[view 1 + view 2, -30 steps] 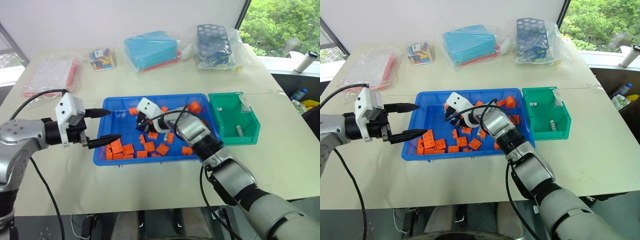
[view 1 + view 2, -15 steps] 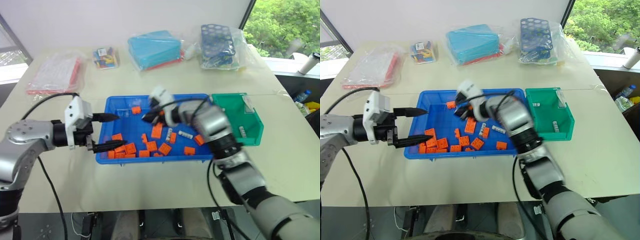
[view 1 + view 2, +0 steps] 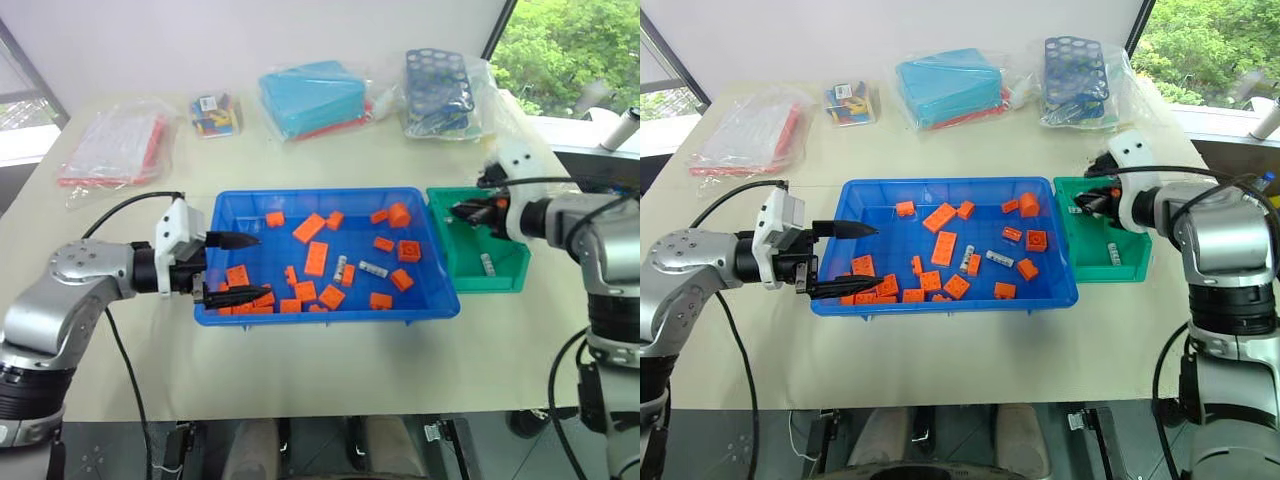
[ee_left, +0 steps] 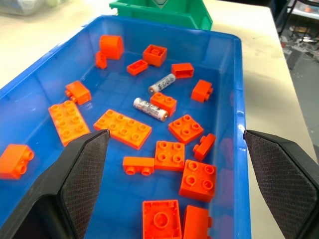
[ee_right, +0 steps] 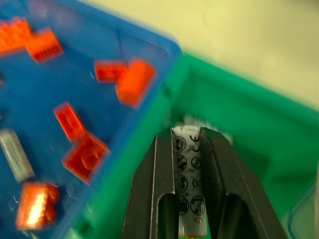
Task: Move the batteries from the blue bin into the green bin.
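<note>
Partway through: my right gripper [image 5: 188, 149] is clamped on one battery [image 5: 189, 184], held over the green bin [image 3: 505, 275], not yet dropped. At least two batteries [image 3: 1109, 253] lie in that bin already, one near its back wall, hard to make out. Two loose batteries [image 4: 150, 108] are left in the blue bin [image 4: 238, 99] among orange blocks [image 4: 123, 128]; I can't tell if more hide under the blocks. My left gripper [image 3: 236, 268] hangs at the blue bin's left edge, fingers apart, holding nothing

Bright daylight (window side); perhaps wrist-view blur
</note>
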